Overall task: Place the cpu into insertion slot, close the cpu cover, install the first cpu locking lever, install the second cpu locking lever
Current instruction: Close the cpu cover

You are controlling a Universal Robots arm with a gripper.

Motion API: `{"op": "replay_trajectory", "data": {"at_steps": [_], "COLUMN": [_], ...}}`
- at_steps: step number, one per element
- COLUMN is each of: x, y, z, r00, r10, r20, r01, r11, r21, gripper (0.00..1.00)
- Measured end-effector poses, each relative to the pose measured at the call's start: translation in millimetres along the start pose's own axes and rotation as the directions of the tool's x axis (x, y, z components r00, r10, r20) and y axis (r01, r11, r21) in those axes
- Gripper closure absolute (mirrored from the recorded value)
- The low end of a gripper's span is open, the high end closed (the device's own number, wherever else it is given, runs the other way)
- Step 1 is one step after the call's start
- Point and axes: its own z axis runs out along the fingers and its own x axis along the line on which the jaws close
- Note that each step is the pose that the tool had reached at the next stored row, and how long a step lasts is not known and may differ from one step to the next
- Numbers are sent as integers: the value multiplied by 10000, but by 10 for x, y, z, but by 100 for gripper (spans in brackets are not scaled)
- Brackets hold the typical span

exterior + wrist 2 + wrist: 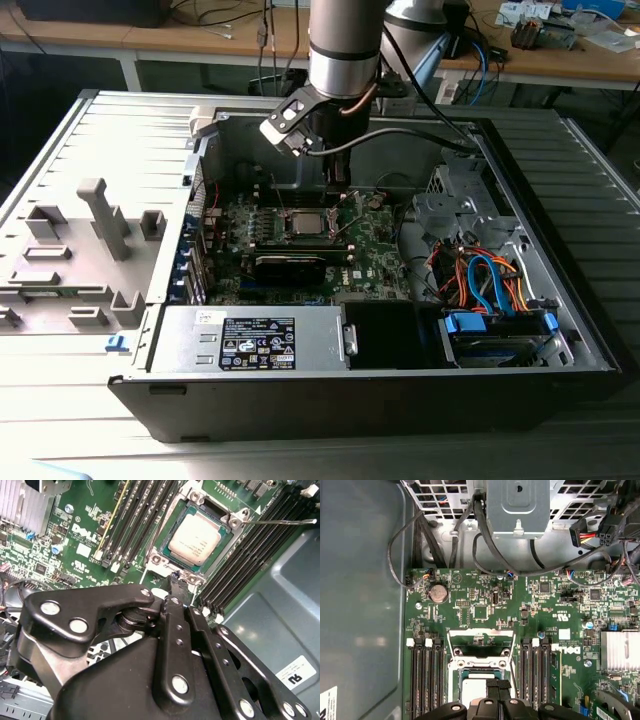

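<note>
You are working in an electronics lab or robotics workshop. An opened desktop computer case lies on its side on a ribbed grey metal bench, its green motherboard bared under a robot arm. Behind it you see wooden worktables strewn with cables and small parts. At the exterior view's left, grey moulded holders stand on the bench.
</note>
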Motion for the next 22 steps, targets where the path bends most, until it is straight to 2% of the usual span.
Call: {"op": "replay_trajectory", "data": {"at_steps": [7,11,22], "x": [0,-2,-2], "y": [75,150,272], "z": [-13,-22,-22], "r00": [10000,10000,10000], "r10": [-2,-6,-8], "r20": [-2,-1,-3], "r01": [2,6,8], "r11": [10000,10000,9999], "r21": [18,53,120], "gripper": [89,89,89]}}
